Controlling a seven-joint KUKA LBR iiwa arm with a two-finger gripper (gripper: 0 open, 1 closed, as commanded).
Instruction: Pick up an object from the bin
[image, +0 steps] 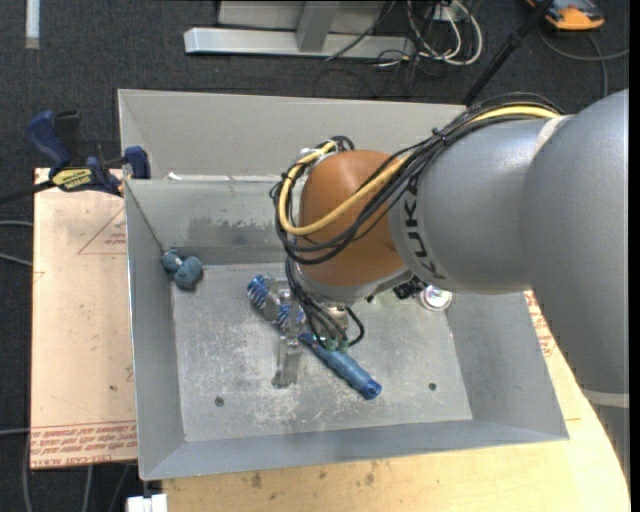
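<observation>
Gripper sits low by a blue pen mid-bin; you cannot tell its opening; nothing looks lifted yet.

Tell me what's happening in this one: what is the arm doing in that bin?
The KUKA arm reaches in from the right, and its gripper is down near the floor in the middle of the grey bin. Next to the gripper lie a blue stick-shaped tool and a blue coiled piece. A small blue-grey lump sits towards the far left corner, apart from the rest. Nothing is visibly held, so the pick looks not yet done.
</observation>
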